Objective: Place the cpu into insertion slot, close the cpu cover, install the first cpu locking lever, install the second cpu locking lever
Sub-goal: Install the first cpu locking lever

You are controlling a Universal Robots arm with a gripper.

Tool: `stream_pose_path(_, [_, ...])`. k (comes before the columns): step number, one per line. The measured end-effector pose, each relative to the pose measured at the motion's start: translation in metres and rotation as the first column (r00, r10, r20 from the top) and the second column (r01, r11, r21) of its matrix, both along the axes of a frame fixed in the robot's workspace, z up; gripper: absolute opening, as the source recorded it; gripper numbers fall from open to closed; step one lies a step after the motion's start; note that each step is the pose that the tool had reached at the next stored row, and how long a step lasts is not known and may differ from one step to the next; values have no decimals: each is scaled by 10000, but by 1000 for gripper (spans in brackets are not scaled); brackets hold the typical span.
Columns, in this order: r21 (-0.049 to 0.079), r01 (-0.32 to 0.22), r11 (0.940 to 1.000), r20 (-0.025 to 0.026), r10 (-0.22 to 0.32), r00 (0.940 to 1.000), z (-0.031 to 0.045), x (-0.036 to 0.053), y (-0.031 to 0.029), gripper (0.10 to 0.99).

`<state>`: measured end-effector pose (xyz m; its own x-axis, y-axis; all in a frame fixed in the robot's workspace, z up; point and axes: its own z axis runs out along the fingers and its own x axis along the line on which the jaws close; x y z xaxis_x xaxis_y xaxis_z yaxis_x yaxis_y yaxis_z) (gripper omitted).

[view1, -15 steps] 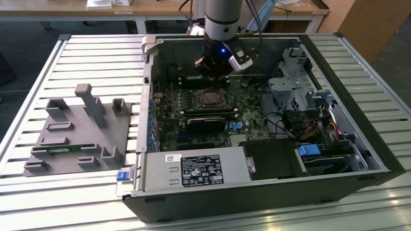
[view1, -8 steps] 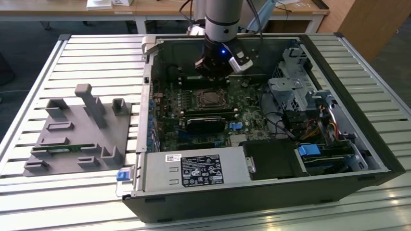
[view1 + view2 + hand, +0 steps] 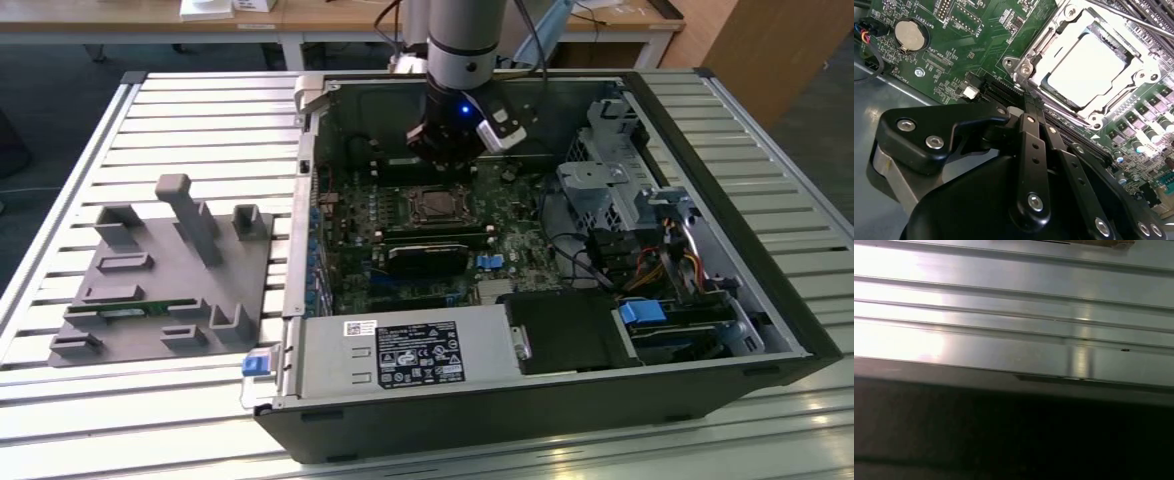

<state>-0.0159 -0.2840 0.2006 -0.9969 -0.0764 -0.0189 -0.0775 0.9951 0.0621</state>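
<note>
The cpu [image 3: 1085, 64], a pale silver square, lies in the insertion slot [image 3: 434, 206] on the green motherboard. The cpu cover [image 3: 1051, 42], a shiny metal frame, lies flat around it. A thin metal locking lever [image 3: 1146, 23] runs past the far side of the socket. My gripper [image 3: 1028, 102] hangs just beside the socket's corner, its black fingers drawn together and shut, with nothing seen between them. In the exterior view the gripper [image 3: 446, 160] sits low inside the open case, just behind the socket.
A black heatsink block [image 3: 427, 262] lies in front of the socket. The drive cage [image 3: 607, 190] and cables fill the exterior view's right of the case, with the power supply [image 3: 400, 355] at the front. A grey fixture block [image 3: 160, 270] stands on the slatted table [image 3: 1004, 315].
</note>
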Motion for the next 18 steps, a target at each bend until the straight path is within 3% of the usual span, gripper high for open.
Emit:
stream_pose_path(10, [-192,-1,9998,0,1,10000,-17,0,0,106])
stream_pose_path(18, [-194,1,9998,-1,-1,10000,-34,-1,0,106])
